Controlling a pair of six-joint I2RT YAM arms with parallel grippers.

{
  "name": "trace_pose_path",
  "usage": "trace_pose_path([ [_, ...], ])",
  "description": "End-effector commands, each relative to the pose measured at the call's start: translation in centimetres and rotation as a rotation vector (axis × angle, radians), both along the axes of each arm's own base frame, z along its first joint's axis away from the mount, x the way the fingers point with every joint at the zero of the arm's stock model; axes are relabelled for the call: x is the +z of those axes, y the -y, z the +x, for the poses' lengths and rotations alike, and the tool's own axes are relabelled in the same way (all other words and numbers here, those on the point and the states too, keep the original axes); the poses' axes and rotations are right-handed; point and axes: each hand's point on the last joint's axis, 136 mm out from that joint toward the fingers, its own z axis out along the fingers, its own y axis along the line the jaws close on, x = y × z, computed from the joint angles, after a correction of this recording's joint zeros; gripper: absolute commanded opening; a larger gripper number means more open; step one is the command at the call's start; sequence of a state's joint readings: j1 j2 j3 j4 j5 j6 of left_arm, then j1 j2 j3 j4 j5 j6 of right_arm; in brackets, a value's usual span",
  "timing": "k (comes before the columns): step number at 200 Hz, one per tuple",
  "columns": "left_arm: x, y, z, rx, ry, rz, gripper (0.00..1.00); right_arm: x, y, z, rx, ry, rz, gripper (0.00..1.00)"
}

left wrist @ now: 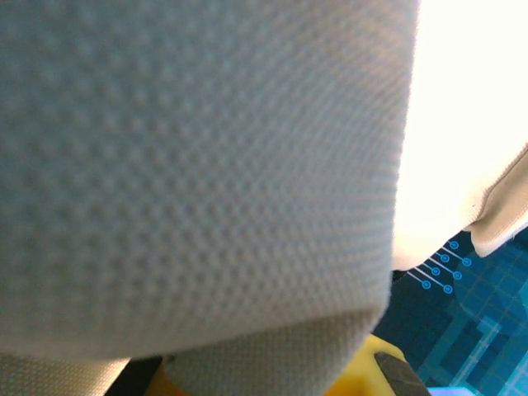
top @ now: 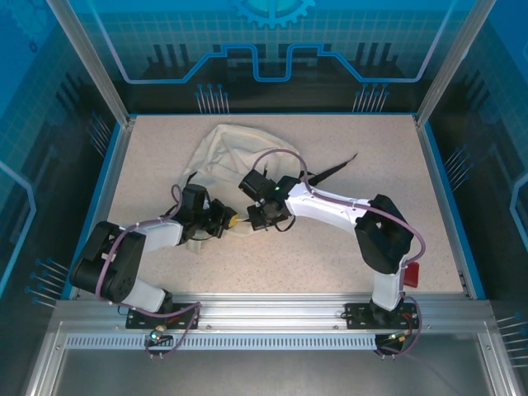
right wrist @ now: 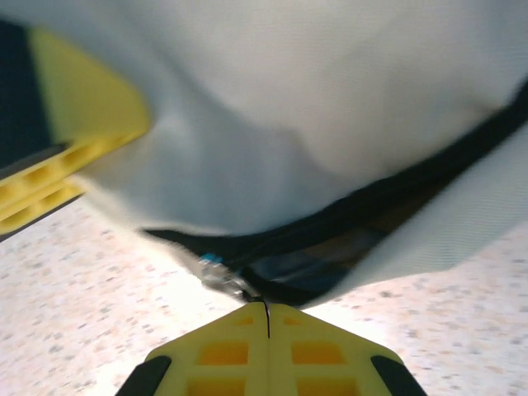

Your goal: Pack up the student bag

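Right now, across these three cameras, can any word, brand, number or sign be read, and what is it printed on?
No text can be read anywhere.
The student bag: plain cream fabric, no label showing.
The back wall: a gear emblem and circuit lines, but no letters.
The red thing on the table beside the right arm: too small to read.
The zip pull: too blurred to read.
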State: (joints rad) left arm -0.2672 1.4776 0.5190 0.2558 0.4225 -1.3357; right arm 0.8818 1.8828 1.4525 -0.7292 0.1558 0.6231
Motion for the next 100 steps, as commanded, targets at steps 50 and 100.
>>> trace_pose_path([
  [50, -0.5, -1.0, -1.2, -0.015, -0.019, 0.05, 0.0, 0.8, 1.1, -0.1, 0.113, -0.041, 0.026, 0.0],
  [100, 0.1, -0.7, -0.8, -0.03, -0.004, 0.039, 0.0, 1.7, -0.4, -1.3, 0.249, -0.04, 0.072, 0.59],
])
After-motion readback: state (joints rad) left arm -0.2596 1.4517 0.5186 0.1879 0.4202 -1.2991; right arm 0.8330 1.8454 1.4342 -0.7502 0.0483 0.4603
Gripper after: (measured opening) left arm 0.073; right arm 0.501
